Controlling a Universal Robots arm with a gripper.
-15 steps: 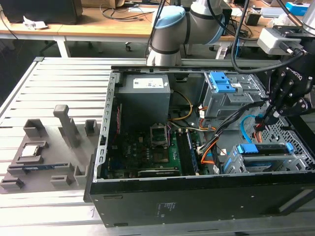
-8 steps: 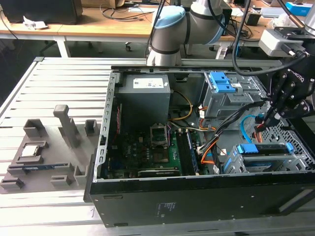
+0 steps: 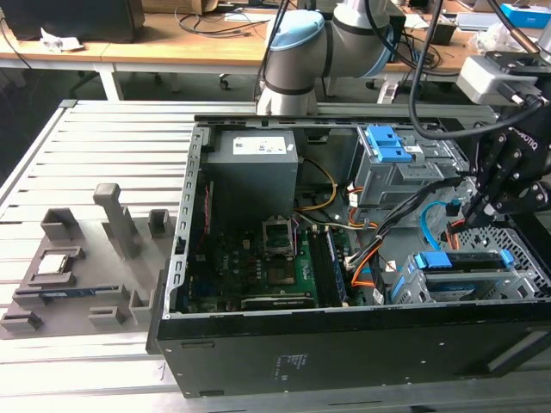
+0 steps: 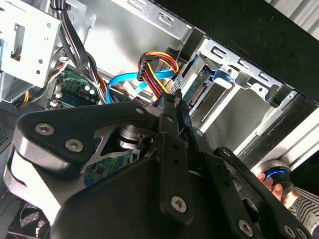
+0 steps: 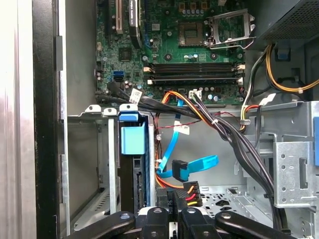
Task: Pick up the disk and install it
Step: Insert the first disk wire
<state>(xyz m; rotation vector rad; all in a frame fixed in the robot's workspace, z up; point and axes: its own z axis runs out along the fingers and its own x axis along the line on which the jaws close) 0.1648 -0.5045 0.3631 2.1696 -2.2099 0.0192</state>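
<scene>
1. Exterior view: the disk (image 3: pixel 465 277) stands on its edge in the drive cage (image 3: pixel 403 291) at the near corner of the open computer case (image 3: pixel 344 353), on the exterior view's right, its blue rails showing along the top edge. The gripper (image 3: pixel 476 213) hangs just above and behind the cage, among the loose cables. The case stands on a slatted metal surface (image 3: pixel 103 129). Beside it is a grey fixture tray (image 3: pixel 120 249) holding a processor chip (image 3: pixel 52 262) and a memory stick (image 3: pixel 65 294). Cluttered desks (image 3: pixel 172 39) run along the back of the room.
2. Second wrist view: the fingers (image 4: pixel 169 114) are closed, tips together, right beside the yellow, red and black power cable (image 4: pixel 157 64). I cannot tell whether they pinch anything. A blue data cable (image 4: pixel 124 82) loops close by.
3. First wrist view: the disk (image 5: pixel 135 179) sits deep in its bay, with a blue rail tab (image 5: pixel 133 139) at the mouth and the motherboard (image 5: pixel 199 45) beyond. The gripper (image 5: pixel 172 206) is just beside the power connector (image 5: pixel 192 191). Judging from this, the disk looks seated. Good work here means moving squarely along the rails and keeping the cables from snagging.
</scene>
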